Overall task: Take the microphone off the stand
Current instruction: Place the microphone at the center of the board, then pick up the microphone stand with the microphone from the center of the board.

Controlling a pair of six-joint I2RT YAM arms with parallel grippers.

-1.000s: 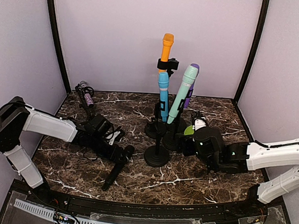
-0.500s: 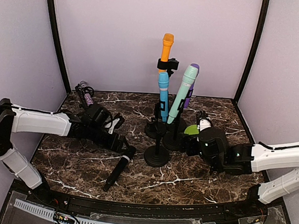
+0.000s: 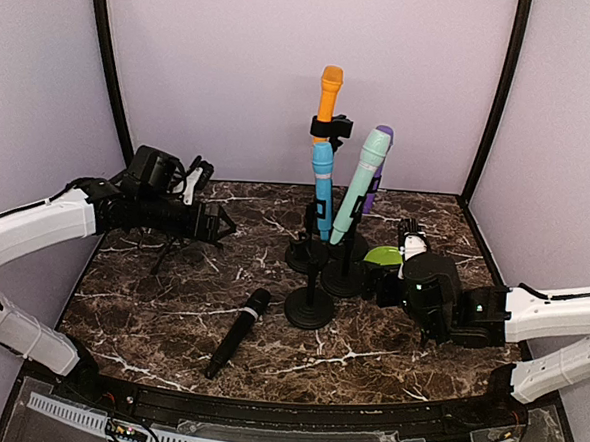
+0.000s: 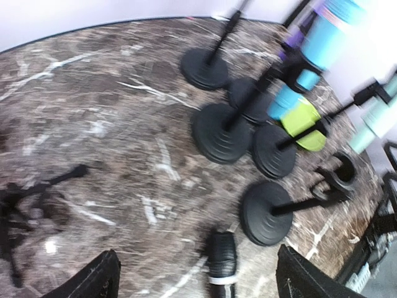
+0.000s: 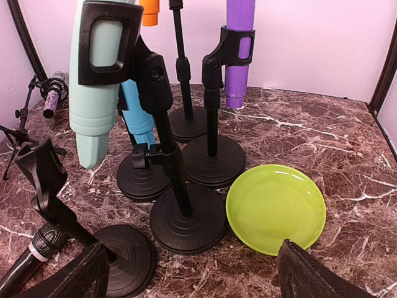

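Top external, four microphones (image 3: 361, 180) clipped upright, one black microphone (image 3: 236, 333) lying flat, left gripper (image 3: 218, 226), right gripper (image 3: 381, 283) apart

The microphone (image 3: 236, 333) is lying on the table (image 3: 149, 312), just left of the empty stand (image 3: 310, 309). 4 loaded stands (image 3: 339, 280) are clustering behind it, with the plate (image 3: 381, 255) sitting to their right.

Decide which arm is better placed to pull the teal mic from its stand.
Right. The right fingers sit open beside the stands, teal mic just ahead; the left fingers hang farther off, back left.
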